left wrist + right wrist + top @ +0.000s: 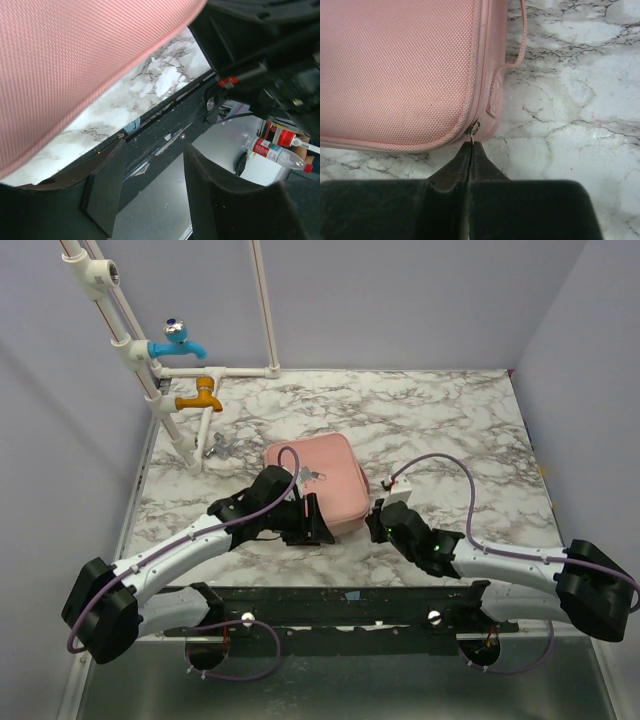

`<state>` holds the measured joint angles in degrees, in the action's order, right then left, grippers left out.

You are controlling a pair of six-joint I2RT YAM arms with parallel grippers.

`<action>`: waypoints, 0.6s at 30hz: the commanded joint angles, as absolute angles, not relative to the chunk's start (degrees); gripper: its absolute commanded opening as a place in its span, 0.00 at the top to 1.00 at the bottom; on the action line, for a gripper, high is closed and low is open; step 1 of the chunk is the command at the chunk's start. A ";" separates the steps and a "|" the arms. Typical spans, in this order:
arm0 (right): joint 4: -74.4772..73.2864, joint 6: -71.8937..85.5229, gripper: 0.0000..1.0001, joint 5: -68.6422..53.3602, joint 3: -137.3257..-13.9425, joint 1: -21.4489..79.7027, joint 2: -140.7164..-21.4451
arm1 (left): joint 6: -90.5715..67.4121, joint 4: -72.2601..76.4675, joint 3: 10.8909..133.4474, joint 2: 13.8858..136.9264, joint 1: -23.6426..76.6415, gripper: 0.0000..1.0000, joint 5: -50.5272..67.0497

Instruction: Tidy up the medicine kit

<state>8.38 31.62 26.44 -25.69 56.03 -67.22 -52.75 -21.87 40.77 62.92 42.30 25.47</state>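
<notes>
Top external view: the pale pink, soft rectangular medicine kit (335, 495) with rounded corners lies flat and zipped shut at the middle of the white-and-grey marbled tabletop (450, 430). A small metal piece rests on its lid. The left end effector (315, 523) hovers by the case's edge at about 7 o'clock. The right end effector (377, 523) meets the corner at about 4 o'clock. At 10 o'clock from the case, well apart from it, a blue tap (178, 344) and an orange tap (200, 398) stick out from a white pipe frame (150, 370).

The right wrist view adds what the overhead cannot resolve. It shows the coarse woven fabric, the piped seam around the lid and a thin pink loop strap (522, 30) on the side wall. A small silver zip pull (473, 128) sits right at the rounded corner. The right end effector is clenched, its black fingers pressed together with their tips touching that pull. Whether the tab is actually pinched between them cannot be told.

The left wrist view shows the case only as a pink textured mass filling the upper left. The left end effector is released, its two dark fingers standing apart with nothing between them. Beyond the tabletop's near edge this view alone catches a clear plastic bottle with a red label (272, 152).
</notes>
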 commanded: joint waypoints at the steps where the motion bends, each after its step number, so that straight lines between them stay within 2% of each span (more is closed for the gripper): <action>1: 5.15 33.50 0.99 29.11 -24.31 59.15 -64.74 | -53.71 -17.80 39.85 65.99 42.71 0.50 22.44; 11: 3.73 37.10 0.99 32.82 -24.14 69.46 -64.51 | -51.31 -21.68 41.93 68.69 41.50 0.49 14.33; 18: 5.39 35.99 0.99 31.17 -24.04 72.64 -64.73 | -48.89 -21.36 39.37 67.87 35.01 0.49 11.52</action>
<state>5.34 35.62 31.73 -24.73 70.54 -64.93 -52.10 -22.37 40.49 68.25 39.53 18.33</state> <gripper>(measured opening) 0.009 0.505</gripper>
